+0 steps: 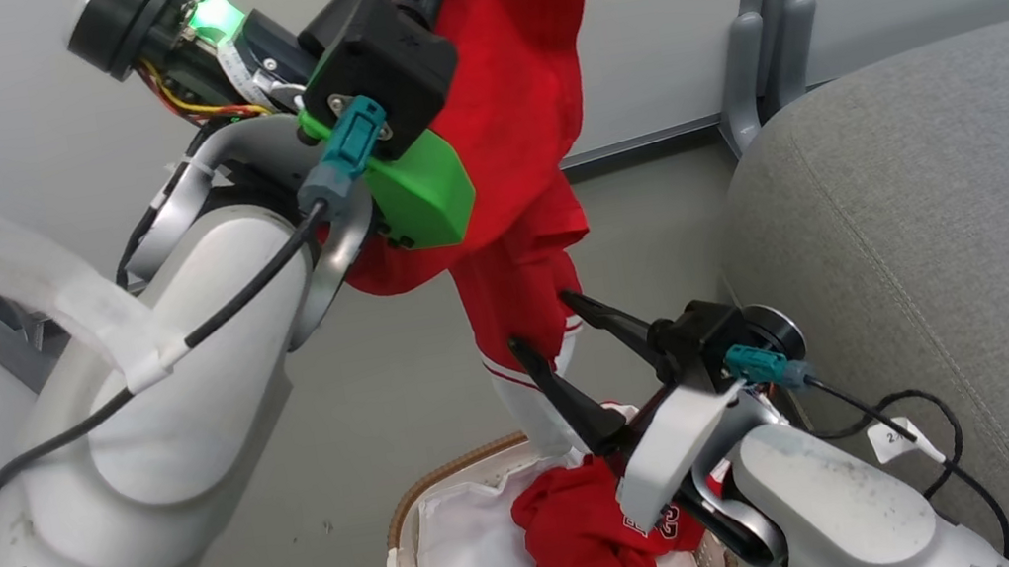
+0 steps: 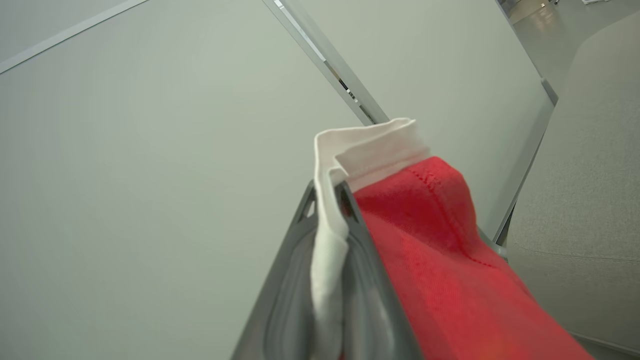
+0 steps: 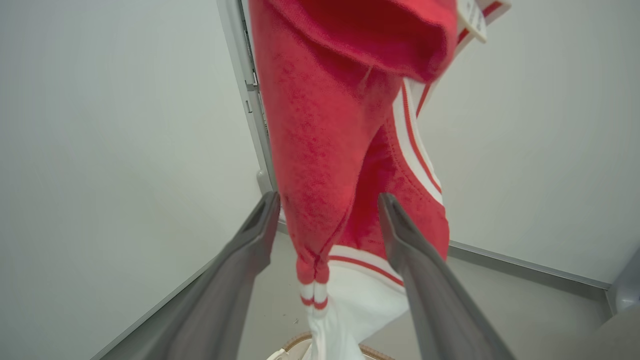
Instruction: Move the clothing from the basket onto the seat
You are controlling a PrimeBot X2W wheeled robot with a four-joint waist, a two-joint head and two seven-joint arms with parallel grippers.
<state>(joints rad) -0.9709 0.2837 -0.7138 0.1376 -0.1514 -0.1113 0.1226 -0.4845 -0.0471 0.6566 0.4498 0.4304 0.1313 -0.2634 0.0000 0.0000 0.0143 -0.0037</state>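
My left gripper (image 2: 327,192) is raised high and shut on the white trim of a red garment (image 1: 519,111). The garment hangs down in a long fold, and its striped white-and-red hem (image 1: 538,408) reaches the basket. My right gripper (image 1: 538,321) stands open around the garment's lower part (image 3: 320,165), one finger on each side, with gaps to the cloth. Below it, the white basket with a brown woven rim (image 1: 452,464) holds a white liner (image 1: 471,559) and a second crumpled red garment (image 1: 588,541) with white lettering. The grey seat (image 1: 953,206) lies to the right.
My pale left forearm (image 1: 136,429) fills the left of the head view. Pale wall panels with grey metal posts (image 1: 758,35) stand behind. Grey floor (image 1: 379,382) lies between wall, basket and sofa. A black cable with a white tag (image 1: 893,438) trails over the seat edge.
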